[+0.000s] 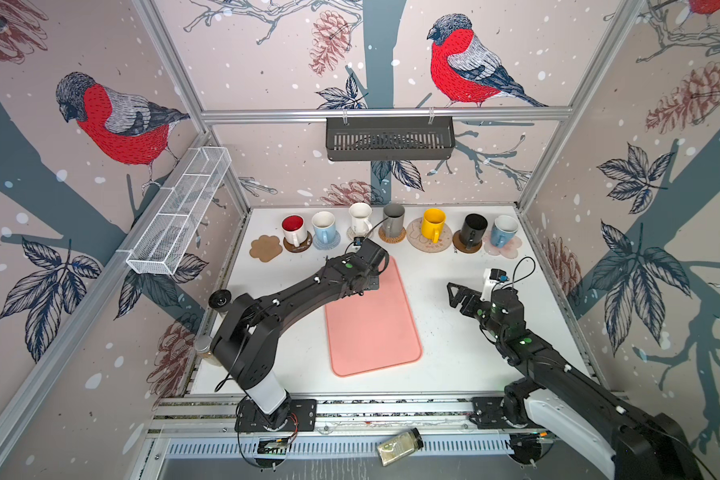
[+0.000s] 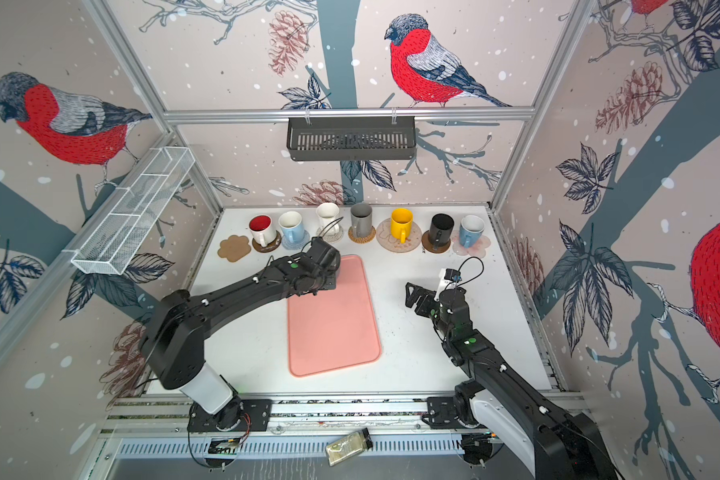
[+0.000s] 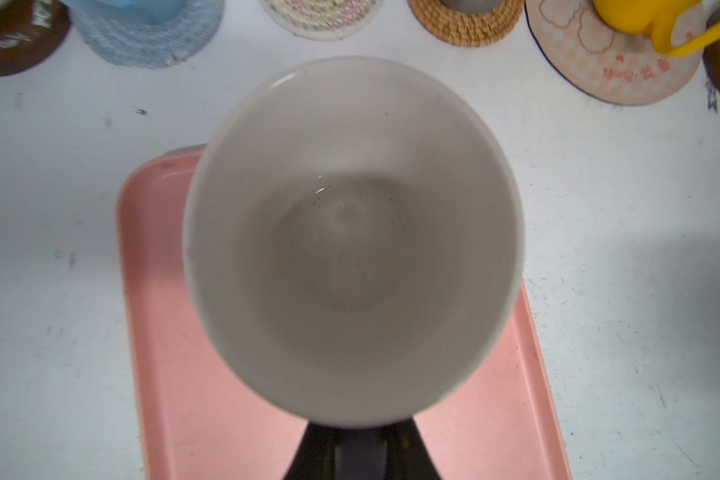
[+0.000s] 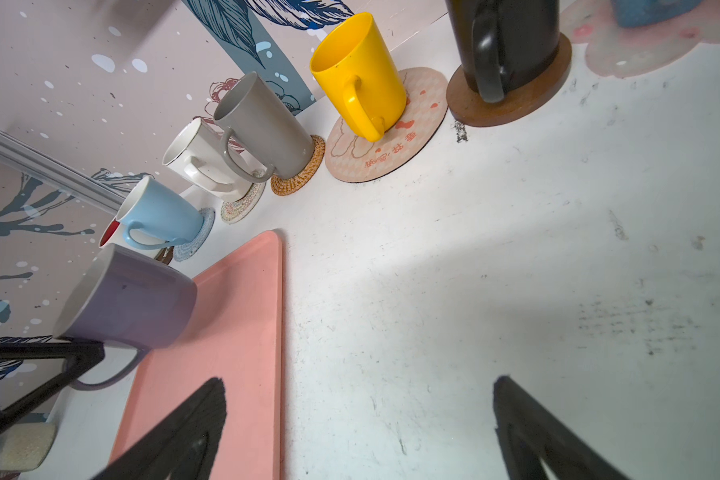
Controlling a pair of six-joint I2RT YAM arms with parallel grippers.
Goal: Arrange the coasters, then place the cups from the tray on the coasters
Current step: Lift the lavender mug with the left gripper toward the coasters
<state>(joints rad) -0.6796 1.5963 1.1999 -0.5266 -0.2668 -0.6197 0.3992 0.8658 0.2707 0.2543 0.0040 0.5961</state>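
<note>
Left gripper [image 3: 356, 451] tight on lavender mug [image 4: 142, 307]

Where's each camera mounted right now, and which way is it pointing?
Top views: high above the front edge, looking down at the table; left arm and right arm show.
Left wrist: over the left gripper, looking down into the lavender cup over the tray.
Right wrist: low behind the open right gripper, facing the far row of cups.
Both wrist views share the lavender cup, tray and yellow cup.
</note>
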